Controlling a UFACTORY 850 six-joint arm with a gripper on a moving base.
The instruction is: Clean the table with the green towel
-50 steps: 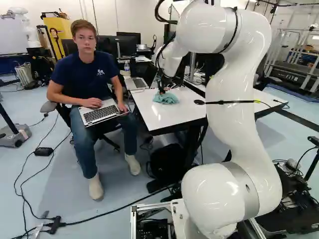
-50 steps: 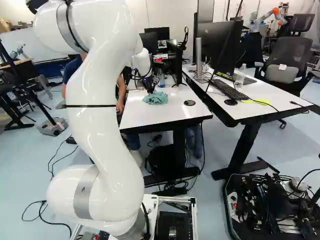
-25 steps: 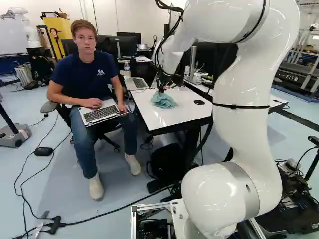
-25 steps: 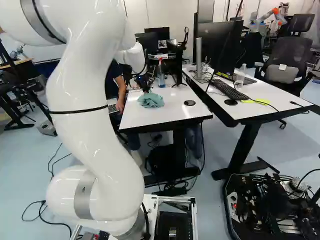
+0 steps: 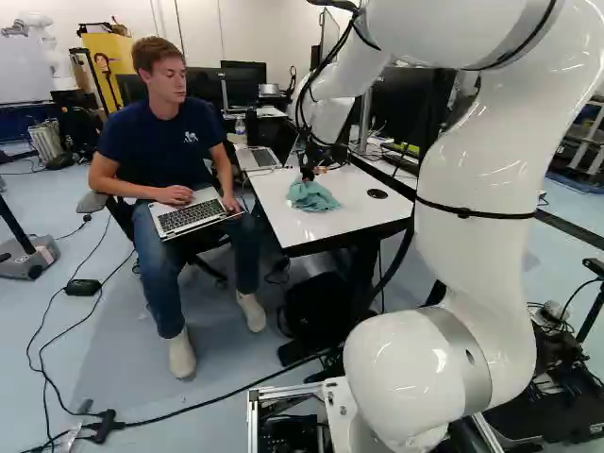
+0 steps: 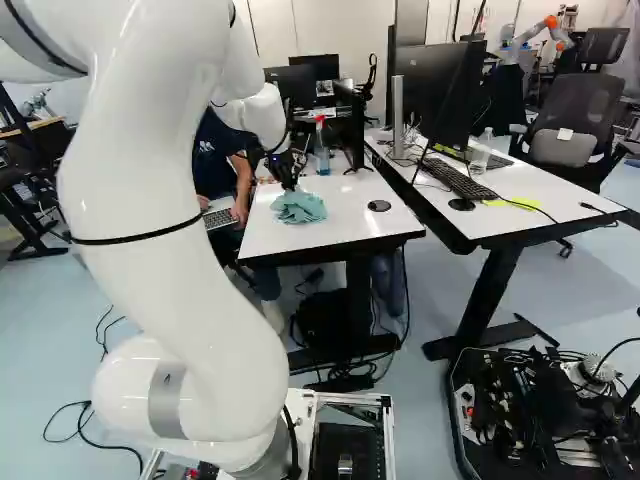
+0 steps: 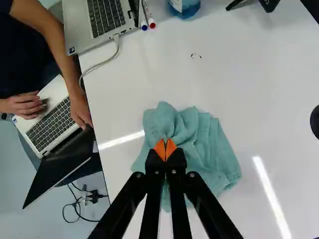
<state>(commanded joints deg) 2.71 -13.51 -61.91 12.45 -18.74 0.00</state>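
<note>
The gripper is pinching the towel between its orange pads. The towel is lying bunched on the table.

Progress: the grasp is appearing complete. How much surface is already wiped, the views are not showing. One small dark mark is showing ahead of the gripper; wiping there is probably pending, as is the area around the laptop.

Count: one towel is serving as the cloth. One laptop, one bottle and two markers are occupying this table; one second table is standing beside it.
</note>
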